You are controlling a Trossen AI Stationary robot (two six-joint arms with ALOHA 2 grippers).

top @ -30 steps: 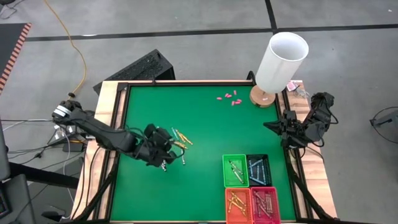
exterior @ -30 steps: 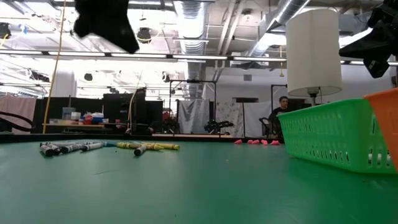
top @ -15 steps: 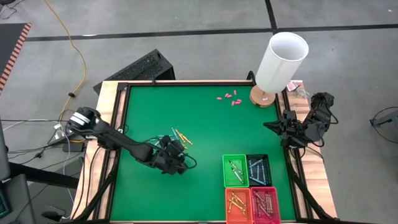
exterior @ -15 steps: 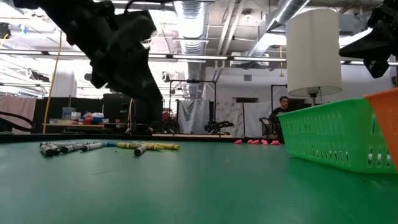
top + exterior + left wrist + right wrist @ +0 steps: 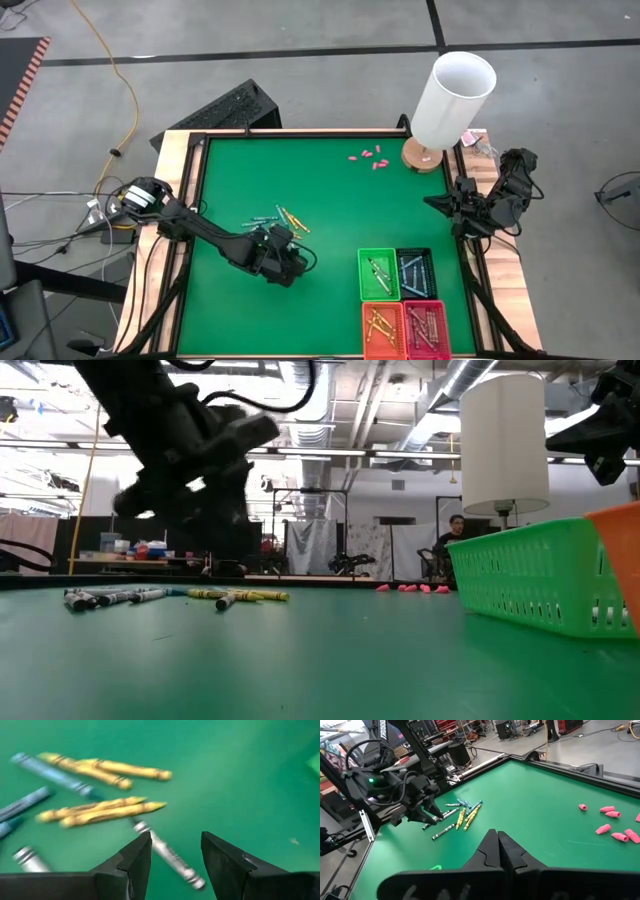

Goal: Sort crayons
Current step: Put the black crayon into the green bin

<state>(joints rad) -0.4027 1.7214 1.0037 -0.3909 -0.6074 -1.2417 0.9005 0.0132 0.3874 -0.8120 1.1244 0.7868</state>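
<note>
Left gripper [image 5: 283, 262] is swinging in toward the table's middle, fingers parted, gripping nothing, hovering over a grey-white crayon [image 5: 169, 855] beside the loose crayons [image 5: 277, 219]. Risk: descending fingers nudging yellow neighbours. Open green is lying to its right. Right gripper [image 5: 498, 851] is waiting, pinched closed, at the right edge.
</note>
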